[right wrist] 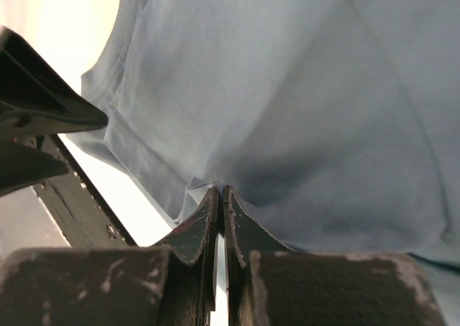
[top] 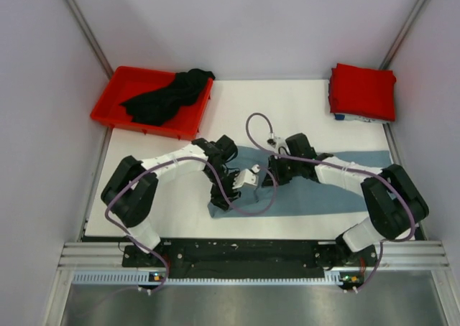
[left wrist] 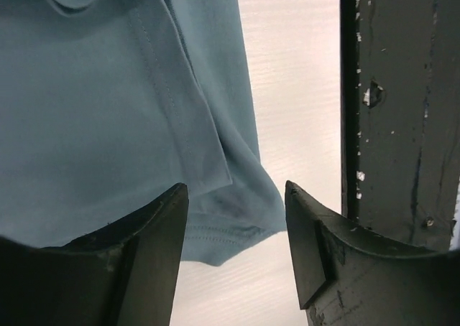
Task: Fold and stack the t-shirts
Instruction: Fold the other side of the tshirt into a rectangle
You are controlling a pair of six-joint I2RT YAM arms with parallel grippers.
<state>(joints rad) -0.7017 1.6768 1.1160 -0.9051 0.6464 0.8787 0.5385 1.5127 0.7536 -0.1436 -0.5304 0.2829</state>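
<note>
Your grey-blue t-shirt (top: pixel 327 193) lies flat on the tabletop (top: pixel 302 103) just in front of both arms. Your right pincer (right wrist: pixel 221 189) is closed on a puckered fold of it, while your left pincer (left wrist: pixel 233 191) stands open over its hemmed corner, gripping nothing. The red t-shirt (top: pixel 363 90) sits folded at the tabletop's far right corner, and the black t-shirt (top: pixel 169 96) is heaped in the red bin (top: pixel 115 100) at far left.

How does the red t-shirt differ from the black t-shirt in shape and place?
The red t-shirt is folded into a flat square; the black t-shirt is a crumpled heap. The red t-shirt lies on the table, far right; the black t-shirt lies in the red bin, far left. Both are at the far end.
</note>
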